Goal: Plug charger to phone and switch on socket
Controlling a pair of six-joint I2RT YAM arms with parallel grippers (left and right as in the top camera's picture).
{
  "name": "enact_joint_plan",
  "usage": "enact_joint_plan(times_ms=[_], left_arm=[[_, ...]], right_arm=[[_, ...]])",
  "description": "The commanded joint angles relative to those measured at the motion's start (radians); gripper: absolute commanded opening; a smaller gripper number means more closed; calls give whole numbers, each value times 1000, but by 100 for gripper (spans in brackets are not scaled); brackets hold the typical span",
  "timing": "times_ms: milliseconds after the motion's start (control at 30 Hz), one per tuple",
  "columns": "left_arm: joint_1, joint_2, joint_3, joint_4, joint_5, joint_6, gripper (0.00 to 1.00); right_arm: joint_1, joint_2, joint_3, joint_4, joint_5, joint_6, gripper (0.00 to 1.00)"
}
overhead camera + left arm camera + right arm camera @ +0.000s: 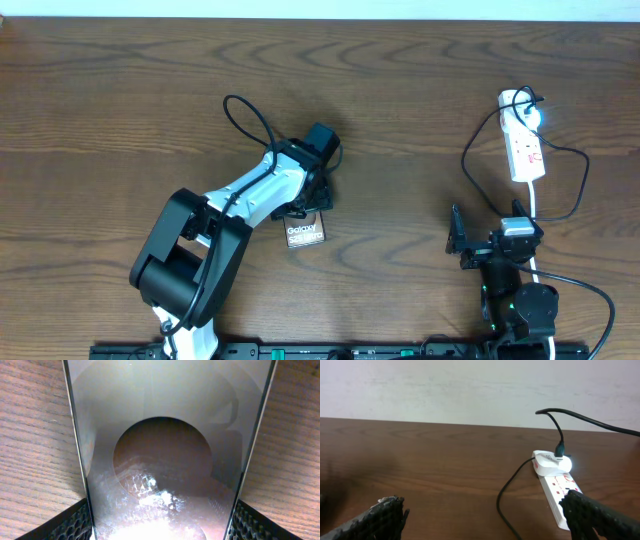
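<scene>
Left gripper (308, 208) straddles the phone (306, 235) near bench centre; a firm clamp cannot be confirmed. Right gripper (488, 240) stands open by the near edge. Hazard: uneven jaw contact may skew the phone, misaligning its port for the charger (468, 165) by the socket (524, 145) toward the right edge.

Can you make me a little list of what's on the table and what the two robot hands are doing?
phone: flat on table, under left arm
left gripper: fingers on either side of phone; grip unclear
right gripper: open, empty, facing socket
socket: white strip, far right
charger: white plug head in socket's far end; black cable loops beside socket
</scene>
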Motion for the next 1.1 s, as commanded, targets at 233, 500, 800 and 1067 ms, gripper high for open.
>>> enact_joint_plan(times_ms=[233, 500, 800, 1067], left_arm=[[14, 76, -39, -27, 98, 28, 64], [62, 17, -35, -33, 164, 36, 62], [117, -58, -35, -32, 313, 62, 62], [152, -92, -35, -32, 417, 86, 61]], right_arm=[[-4, -2, -1, -4, 4, -9, 99], [-4, -2, -1, -4, 4, -9, 99], [-4, -2, -1, -4, 4, -8, 99], [-4, -2, -1, -4, 4, -8, 99]])
